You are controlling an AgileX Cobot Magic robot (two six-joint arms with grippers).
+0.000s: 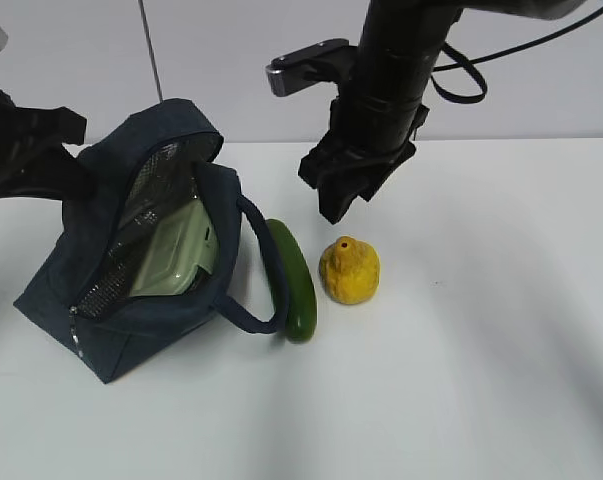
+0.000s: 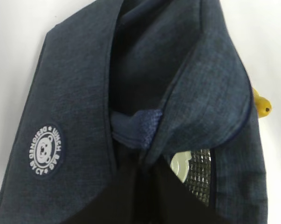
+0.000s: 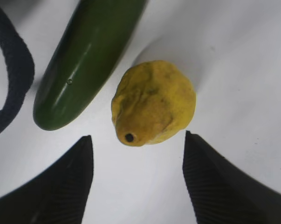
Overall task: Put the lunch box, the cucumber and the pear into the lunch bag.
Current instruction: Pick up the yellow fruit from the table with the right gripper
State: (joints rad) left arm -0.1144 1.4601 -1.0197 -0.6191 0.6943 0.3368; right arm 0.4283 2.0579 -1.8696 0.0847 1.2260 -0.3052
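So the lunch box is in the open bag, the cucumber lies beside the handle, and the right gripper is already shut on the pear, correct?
Not quite. The right gripper is open and holds nothing: the right wrist view shows its fingers apart, with the pear on the table clear of them. The lunch box is in the open lunch bag, and the cucumber lies beside the handle.

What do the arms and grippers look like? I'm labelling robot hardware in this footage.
Both arms are matte black. The right arm is a thick cylindrical column with black cables looping behind it and a black camera block mounted on its side. The right gripper has two black, wedge-shaped fingers with finely ribbed inner faces. The left arm shows only as angular black parts at the picture's edge.
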